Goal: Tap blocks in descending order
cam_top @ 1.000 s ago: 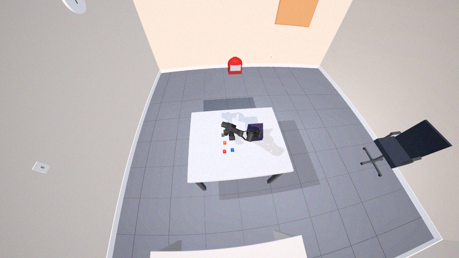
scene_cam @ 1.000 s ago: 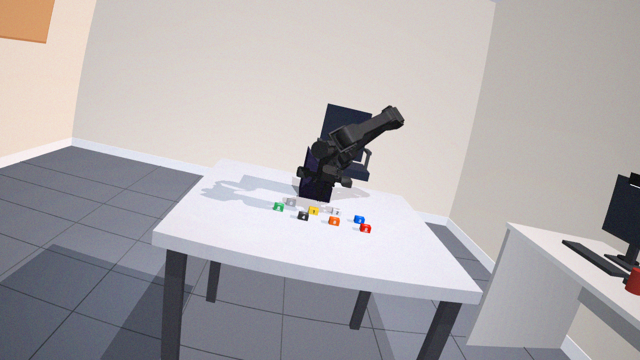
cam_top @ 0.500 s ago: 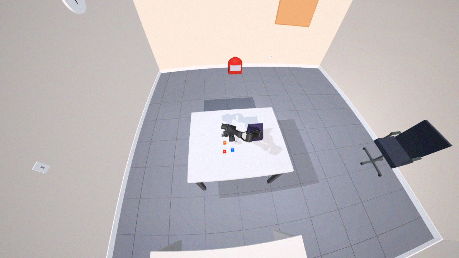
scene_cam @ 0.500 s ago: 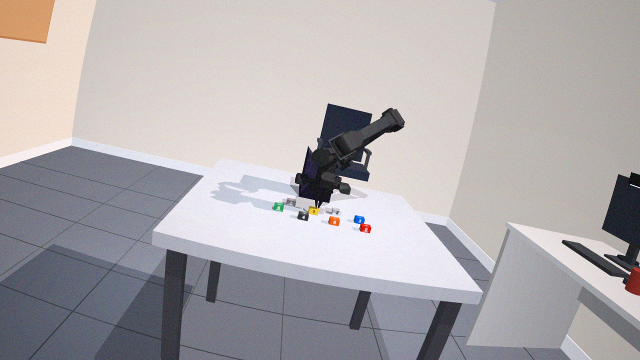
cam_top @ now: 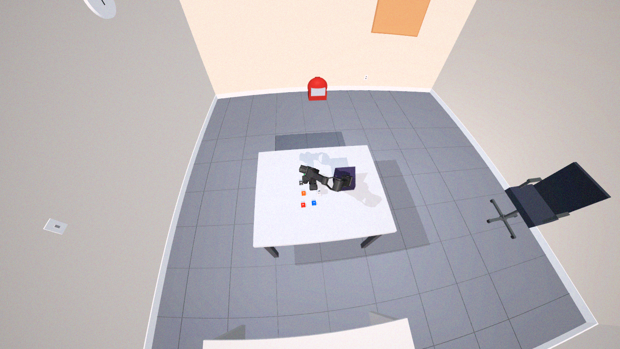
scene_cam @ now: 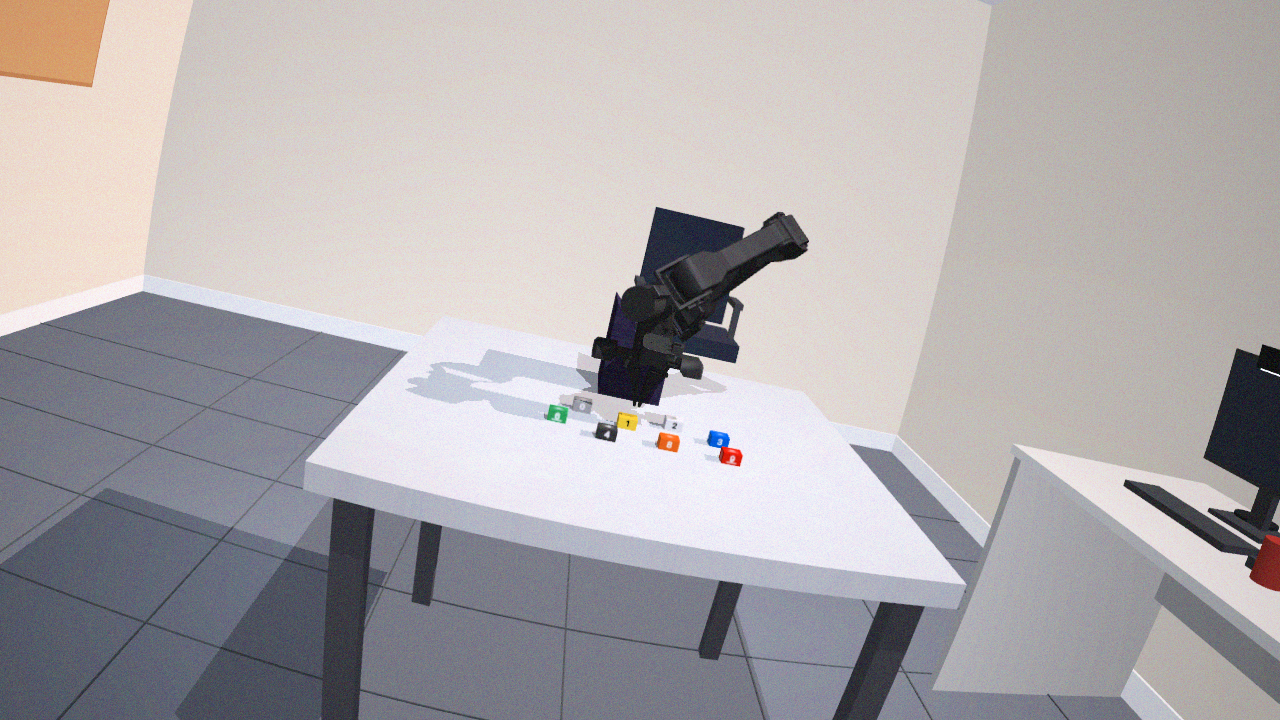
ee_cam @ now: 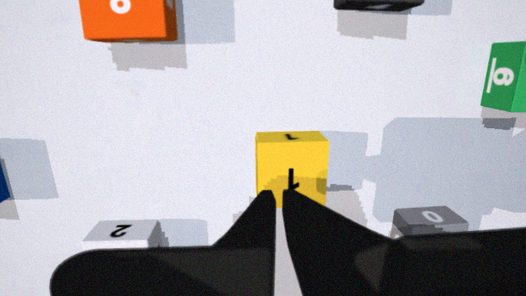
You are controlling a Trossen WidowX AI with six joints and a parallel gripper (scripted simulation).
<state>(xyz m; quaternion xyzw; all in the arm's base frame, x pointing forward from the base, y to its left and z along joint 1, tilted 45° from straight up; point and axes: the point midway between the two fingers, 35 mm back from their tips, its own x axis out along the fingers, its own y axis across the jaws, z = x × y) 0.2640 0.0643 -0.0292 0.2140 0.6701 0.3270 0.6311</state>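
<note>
My gripper (ee_cam: 276,201) (scene_cam: 638,396) is shut with nothing between the fingers. Its tips hang just above the near side of the yellow block marked 1 (ee_cam: 292,160) (scene_cam: 627,420). Around it lie the white block 2 (ee_cam: 121,230) (scene_cam: 671,423), the grey block 0 (ee_cam: 429,218) (scene_cam: 582,403), the green block 6 (ee_cam: 503,78) (scene_cam: 556,412), the black block 4 (ee_cam: 378,4) (scene_cam: 606,431) and the orange block 8 (ee_cam: 123,20) (scene_cam: 667,440). The blue block 3 (scene_cam: 717,438) (cam_top: 314,202) and a red block (scene_cam: 730,455) (cam_top: 302,204) lie farther off.
The blocks lie on a white table (cam_top: 325,225) (scene_cam: 626,519). The arm's dark purple base box (cam_top: 347,175) (scene_cam: 617,376) stands behind the blocks. An office chair (cam_top: 550,195) and a desk with a monitor (scene_cam: 1248,429) stand off the table.
</note>
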